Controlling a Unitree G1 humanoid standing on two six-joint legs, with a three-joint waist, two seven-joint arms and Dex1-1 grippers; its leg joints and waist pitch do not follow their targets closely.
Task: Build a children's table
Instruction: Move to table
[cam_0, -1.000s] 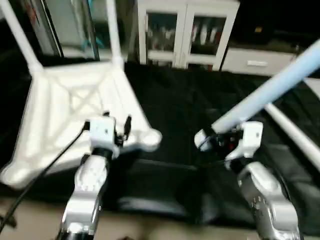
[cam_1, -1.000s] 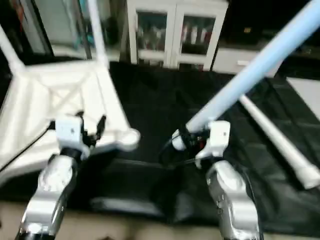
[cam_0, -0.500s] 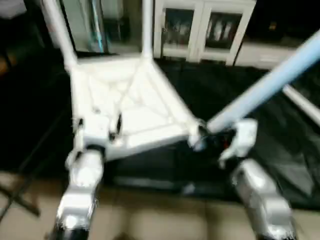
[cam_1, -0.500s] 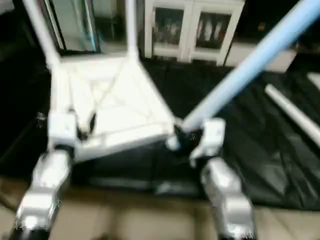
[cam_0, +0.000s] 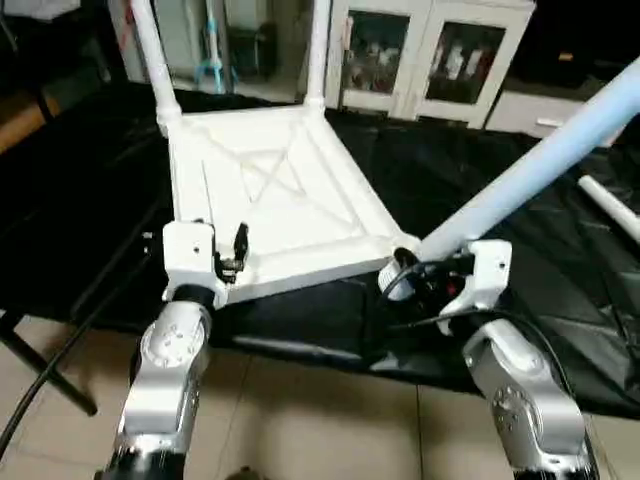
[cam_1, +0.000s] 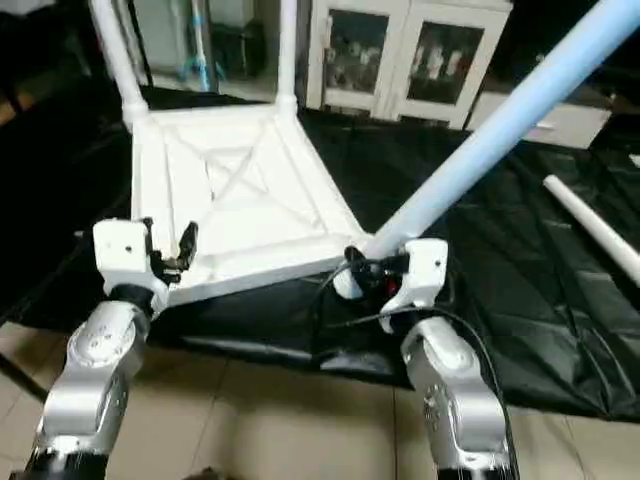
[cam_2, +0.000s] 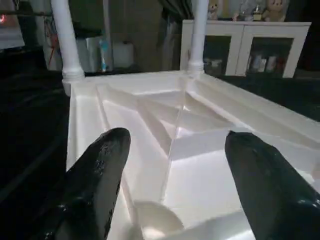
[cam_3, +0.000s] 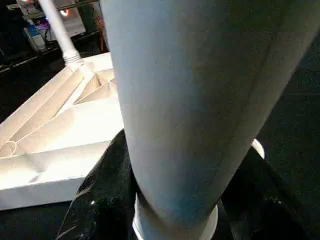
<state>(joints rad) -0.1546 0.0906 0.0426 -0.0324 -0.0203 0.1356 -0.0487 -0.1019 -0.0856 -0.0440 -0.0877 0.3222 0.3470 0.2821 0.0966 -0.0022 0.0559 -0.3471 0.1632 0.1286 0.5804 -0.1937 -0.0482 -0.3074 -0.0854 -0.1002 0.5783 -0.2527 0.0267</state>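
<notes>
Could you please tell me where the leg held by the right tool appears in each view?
Left eye: held leg slants up to the right edge.
Right eye: the same diagonal.
Left wrist: not in it.
Right wrist: fills the middle.
Shared landmark: tabletop with two upright legs.

Head cameras look down over both forearms; wrist cameras sit close, sharing the tabletop (cam_0: 270, 195).
</notes>
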